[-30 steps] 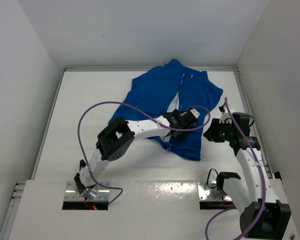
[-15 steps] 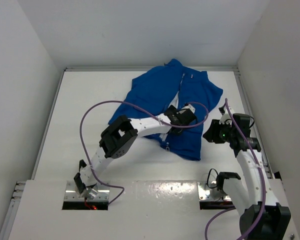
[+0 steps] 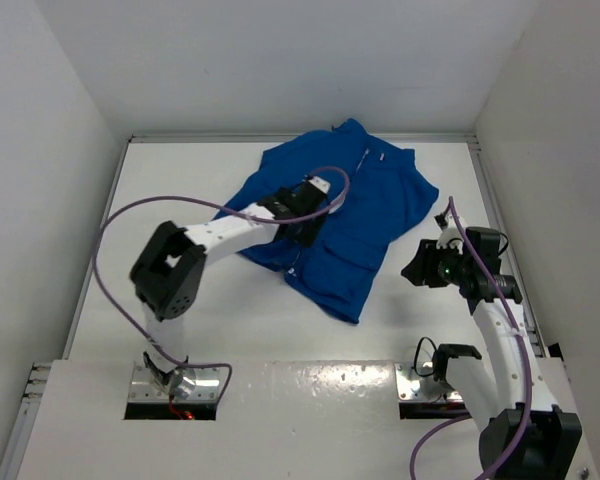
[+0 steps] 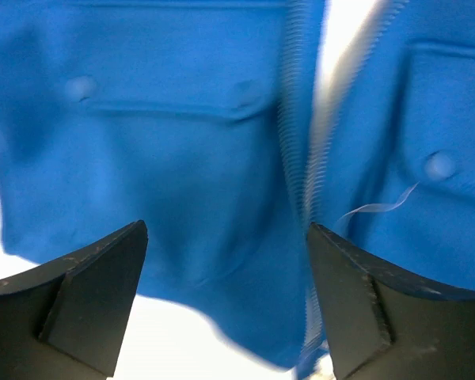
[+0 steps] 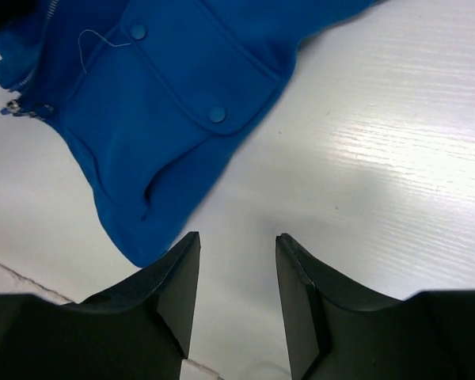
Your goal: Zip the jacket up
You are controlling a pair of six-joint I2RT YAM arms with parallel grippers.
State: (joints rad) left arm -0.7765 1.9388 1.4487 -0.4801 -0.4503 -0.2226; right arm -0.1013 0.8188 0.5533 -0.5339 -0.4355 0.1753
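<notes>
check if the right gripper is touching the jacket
Apart. The top view shows a strip of bare table between the right gripper and the jacket.

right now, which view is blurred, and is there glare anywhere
Left wrist: blurred, the jacket soft and its zipper smeared into streaks. Right wrist: sharp, with bright glare bands across the white table. Top external: even, soft light, no harsh shadows.
</notes>
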